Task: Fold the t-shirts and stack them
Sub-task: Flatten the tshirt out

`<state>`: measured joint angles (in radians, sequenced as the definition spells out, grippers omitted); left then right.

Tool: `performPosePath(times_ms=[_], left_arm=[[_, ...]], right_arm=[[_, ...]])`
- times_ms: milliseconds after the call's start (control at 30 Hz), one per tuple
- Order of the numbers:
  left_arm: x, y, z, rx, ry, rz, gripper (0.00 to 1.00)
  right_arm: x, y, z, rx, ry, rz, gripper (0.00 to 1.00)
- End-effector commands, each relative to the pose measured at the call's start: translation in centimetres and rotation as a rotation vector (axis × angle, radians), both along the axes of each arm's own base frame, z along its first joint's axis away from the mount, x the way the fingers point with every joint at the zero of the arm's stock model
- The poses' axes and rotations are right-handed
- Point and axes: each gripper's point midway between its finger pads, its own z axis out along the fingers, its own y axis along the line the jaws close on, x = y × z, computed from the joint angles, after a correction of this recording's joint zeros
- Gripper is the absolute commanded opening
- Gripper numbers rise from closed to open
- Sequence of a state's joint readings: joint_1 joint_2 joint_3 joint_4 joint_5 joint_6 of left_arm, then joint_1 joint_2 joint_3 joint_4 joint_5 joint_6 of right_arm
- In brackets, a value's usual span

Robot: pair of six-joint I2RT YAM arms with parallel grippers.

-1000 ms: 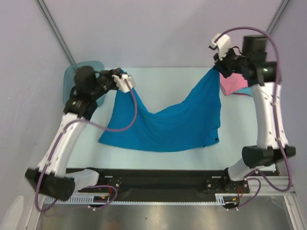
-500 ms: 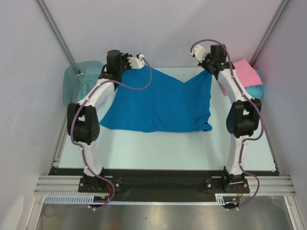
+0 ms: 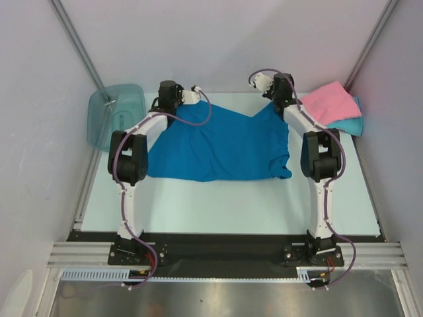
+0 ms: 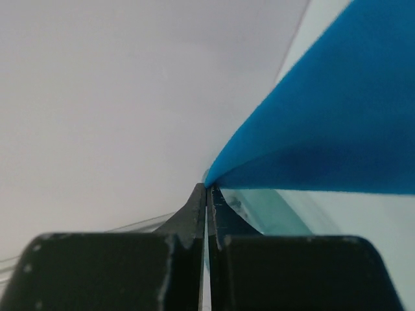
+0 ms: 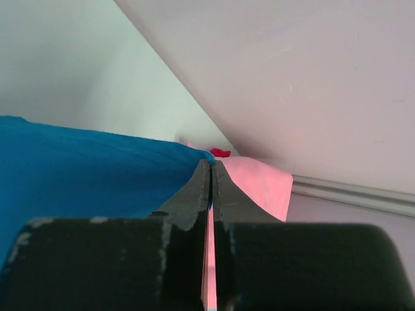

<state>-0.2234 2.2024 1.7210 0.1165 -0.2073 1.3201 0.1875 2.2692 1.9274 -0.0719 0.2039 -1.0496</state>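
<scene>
A translucent teal plastic bin (image 3: 116, 113) sits at the far left corner of the pale table (image 3: 218, 205). Plain greyish walls (image 3: 218, 39) close it in, and a metal rail (image 3: 225, 254) runs along the near edge.

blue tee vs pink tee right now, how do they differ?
Pose: the blue t-shirt is spread wide in the middle; the pink t-shirt sits compact at the far right corner. State: the blue one is pinched at its far edge by the left end effector and right end effector; the pink one is untouched, lying on a turquoise shirt. Shared: both plain cloth.
</scene>
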Motion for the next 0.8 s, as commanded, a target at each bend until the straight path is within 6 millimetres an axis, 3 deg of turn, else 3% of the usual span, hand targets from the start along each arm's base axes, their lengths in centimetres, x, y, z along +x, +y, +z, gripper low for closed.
performPosePath(times_ms=[0, 33, 200, 233, 267, 300, 467, 500, 533, 567, 600, 633, 700, 767], left_arm=[[1.4, 0.8, 6.6, 0.045, -0.230, 0.097, 0.00], [1.6, 0.8, 5.7, 0.065, -0.231, 0.103, 0.00], [2.2, 2.1, 5.4, 0.167, -0.327, 0.179, 0.00], [2.4, 2.2, 5.4, 0.173, -0.331, 0.186, 0.00], [2.6, 2.2, 4.7, 0.175, -0.323, 0.191, 0.00], [2.8, 2.2, 5.3, 0.171, -0.334, 0.200, 0.00], [3.5, 2.5, 4.3, 0.221, -0.333, 0.232, 0.00], [3.8, 2.6, 3.9, 0.238, -0.339, 0.238, 0.00], [3.7, 2.9, 3.7, 0.255, -0.337, 0.255, 0.00], [3.8, 2.9, 3.3, 0.271, -0.336, 0.264, 0.00], [3.9, 3.1, 3.7, 0.284, -0.362, 0.276, 0.01], [3.9, 3.2, 3.3, 0.294, -0.365, 0.286, 0.13], [3.9, 3.5, 4.4, 0.296, -0.421, 0.311, 0.26], [3.7, 3.9, 4.9, 0.288, -0.464, 0.341, 0.46]], right_arm=[[1.9, -0.2, 3.3, -0.070, -0.226, -0.052, 0.00], [2.2, -0.3, 2.6, -0.090, -0.234, -0.057, 0.00], [3.1, -0.5, 4.0, -0.132, -0.407, -0.119, 0.00], [3.3, -0.4, 3.2, -0.143, -0.413, -0.122, 0.00], [3.4, -0.6, 4.0, -0.151, -0.449, -0.139, 0.00], [3.5, -0.7, 3.9, -0.154, -0.448, -0.145, 0.00], [4.4, 0.0, 2.0, -0.135, -0.443, -0.129, 0.00], [4.6, 0.1, 2.4, -0.122, -0.463, -0.134, 0.04], [4.8, 0.4, 2.3, -0.116, -0.468, -0.135, 0.15], [4.9, 0.4, 2.2, -0.112, -0.479, -0.149, 0.35], [5.0, 0.5, 2.2, -0.098, -0.489, -0.157, 0.86], [5.0, 0.5, 2.2, -0.094, -0.489, -0.165, 1.00], [4.5, 0.7, 3.4, -0.081, -0.490, -0.188, 1.00], [3.9, 0.9, 3.7, -0.047, -0.447, -0.201, 1.00]])
